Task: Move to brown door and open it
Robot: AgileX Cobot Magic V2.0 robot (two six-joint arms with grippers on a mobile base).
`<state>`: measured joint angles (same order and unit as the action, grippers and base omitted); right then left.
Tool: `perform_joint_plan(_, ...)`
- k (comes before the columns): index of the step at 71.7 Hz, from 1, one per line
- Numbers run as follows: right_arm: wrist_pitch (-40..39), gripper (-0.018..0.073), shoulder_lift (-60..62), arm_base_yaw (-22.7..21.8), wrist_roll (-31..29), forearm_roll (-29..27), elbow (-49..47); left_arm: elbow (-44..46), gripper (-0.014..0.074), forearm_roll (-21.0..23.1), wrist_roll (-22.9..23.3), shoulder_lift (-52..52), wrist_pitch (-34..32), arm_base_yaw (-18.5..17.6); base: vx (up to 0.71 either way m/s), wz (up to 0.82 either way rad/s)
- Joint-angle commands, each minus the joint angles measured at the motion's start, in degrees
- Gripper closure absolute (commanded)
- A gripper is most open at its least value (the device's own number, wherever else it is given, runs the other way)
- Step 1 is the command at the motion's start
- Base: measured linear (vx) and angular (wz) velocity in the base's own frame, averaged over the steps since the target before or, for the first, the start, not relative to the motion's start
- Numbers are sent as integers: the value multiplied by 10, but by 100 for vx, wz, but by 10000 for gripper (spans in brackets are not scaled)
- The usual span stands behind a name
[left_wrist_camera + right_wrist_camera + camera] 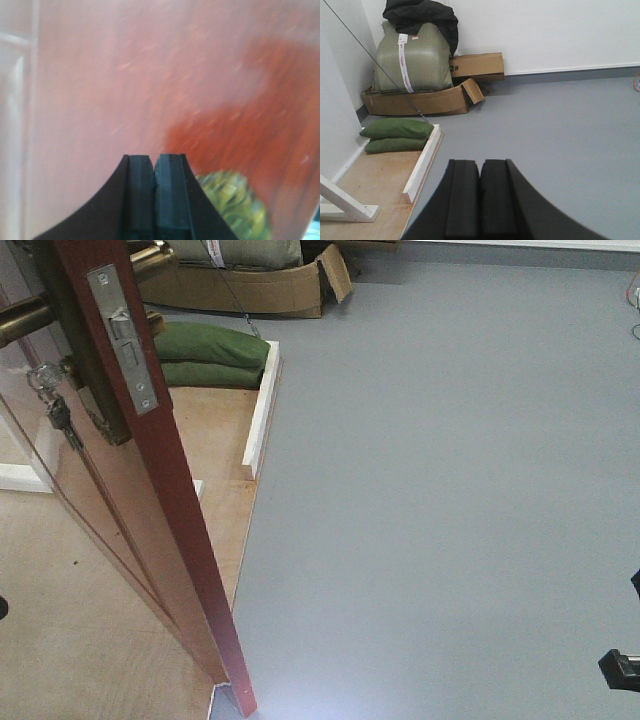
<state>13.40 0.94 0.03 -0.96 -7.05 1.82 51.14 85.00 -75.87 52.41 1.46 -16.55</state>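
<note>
Brown door right up against the left gripper, glossy reddish panel filling everything ahead of it, too blurred to say whether touching. Left jaws pressed flat together, nothing pinched between them. Just beyond and to the right of that closed gripper, a corner of embossed brass backplate, out of focus. From the front camera: standing ajar and edge-on, silver latch plate facing out, brass lever handle poking off to the side, keys hanging below it. Over to the right gripper: likewise clamped on itself, holding nothing, hovering over grey floor. Ahead and to its left, a white edging strip bordering a wooden platform, with two green cushions stacked at the platform's far end. Farther out, against the wall, a torn cardboard box with a green woven sack sitting in it and black cloth draped on top. Close in on its left, down low, a white diagonal brace resting on the platform.
</note>
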Motion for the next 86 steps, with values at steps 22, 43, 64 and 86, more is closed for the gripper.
perform_joint_plan(22,-45,559,5,1,-5,3,1,17,586,0,-1,-3,-1,-3,0,0)
perform_joint_plan(43,-45,559,5,1,-5,3,1,17,586,0,-1,-3,-1,-3,0,0)
perform_joint_plan(64,-45,559,5,1,-5,3,1,17,586,0,-1,-3,-1,-3,0,0)
perform_joint_plan(86,-45,559,5,1,-5,3,1,17,586,0,-1,-3,-1,-3,2,-1)
